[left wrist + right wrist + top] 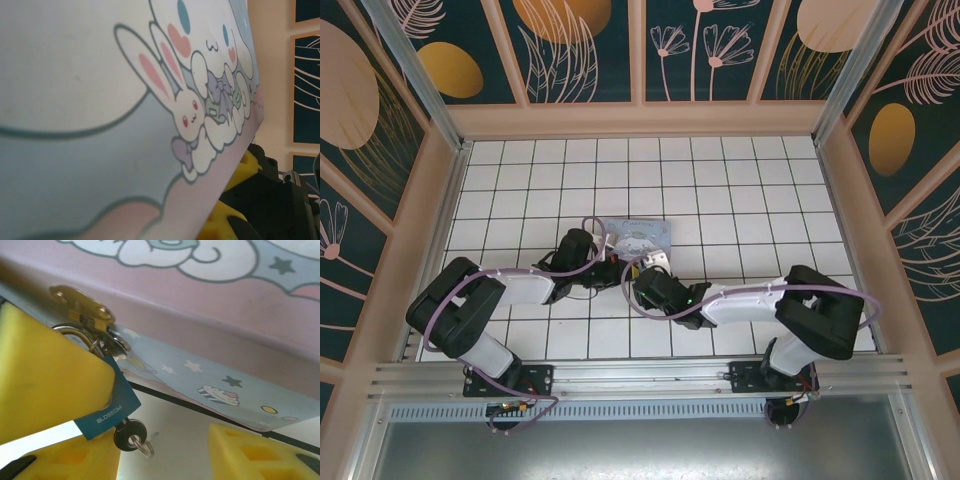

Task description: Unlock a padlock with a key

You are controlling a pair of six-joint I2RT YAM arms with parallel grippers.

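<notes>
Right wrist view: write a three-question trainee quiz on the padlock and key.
1. True or false: the key is in the bottom end of the padlock.
2. Multiple choice: the padlock hangs from A) the brass hasp on the cartoon-print box; B) a wall hook; C) a table leg.
3. Fill in: the yellow fingers of the right gripper stand ___ (apart or together).

Key: 1 true; 2 A; 3 apart.
</notes>
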